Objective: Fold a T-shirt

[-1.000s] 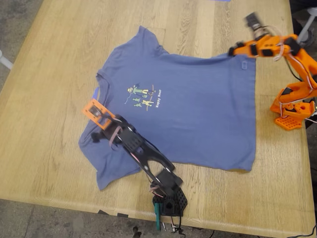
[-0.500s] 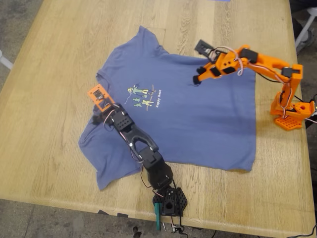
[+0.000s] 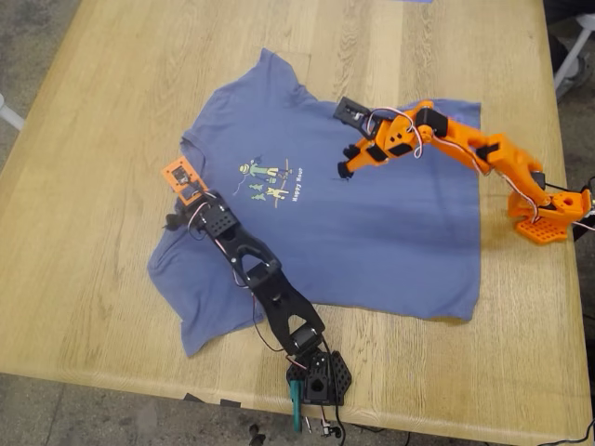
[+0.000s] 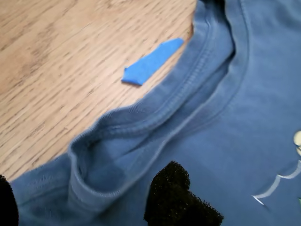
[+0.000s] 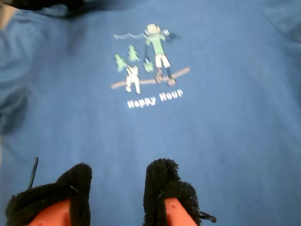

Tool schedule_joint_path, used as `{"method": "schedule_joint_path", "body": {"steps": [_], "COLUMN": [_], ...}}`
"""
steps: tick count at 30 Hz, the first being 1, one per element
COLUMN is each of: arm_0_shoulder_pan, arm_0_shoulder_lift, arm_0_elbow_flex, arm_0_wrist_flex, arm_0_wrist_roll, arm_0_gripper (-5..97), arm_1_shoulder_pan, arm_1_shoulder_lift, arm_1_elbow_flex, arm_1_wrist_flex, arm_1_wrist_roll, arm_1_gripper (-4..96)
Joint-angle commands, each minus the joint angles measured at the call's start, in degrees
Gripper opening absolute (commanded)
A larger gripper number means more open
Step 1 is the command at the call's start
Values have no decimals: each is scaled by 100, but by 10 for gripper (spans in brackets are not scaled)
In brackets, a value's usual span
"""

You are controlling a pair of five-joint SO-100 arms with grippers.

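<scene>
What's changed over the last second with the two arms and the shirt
My second gripper swung in from the hem corner at the exterior view's upper right and now hovers open over the T-shirt, near the print. My first gripper crept toward the collar, holding nothing. The T-shirt stayed spread flat, unfolded.

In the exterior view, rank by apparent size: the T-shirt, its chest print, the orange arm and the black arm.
1. T-shirt, clearly largest.
2. Orange arm and black arm: look alike in extent, so I won't rank them against each other.
3. Chest print, smallest.
</scene>
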Motion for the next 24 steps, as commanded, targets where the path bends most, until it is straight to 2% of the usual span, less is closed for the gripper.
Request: {"method": "schedule_joint_path", "body": {"steps": [1, 4, 9, 13, 18, 24], "arm_0_shoulder_pan": [-62, -105, -272, -325, -308, -149], "arm_0_shoulder_lift": [-246, -1450, -3911, -3911, -3762, -3472], "arm_0_elbow_flex": [-1564, -3428, -7163, -7119, -7110, -7110], "arm_0_wrist_flex": [-299, 18, 1652, 1916, 2312, 2892], "arm_0_wrist_roll": [105, 132, 62, -237, -870, -1125], "arm_0_gripper": [465, 465, 429, 326, 115, 1], "arm_1_shoulder_pan": [-70, -158, -404, -527, -721, -791], "arm_1_shoulder_lift": [9, -62, -492, -896, -1371, -2039], "arm_1_elbow_flex": [-439, -431, -501, -510, -510, -483], "arm_1_wrist_flex": [-18, -132, -598, -1169, -1688, -2742], "arm_1_wrist_roll": [35, 44, 97, 123, 149, 114], "arm_1_gripper": [189, 187, 172, 160, 180, 224]}}
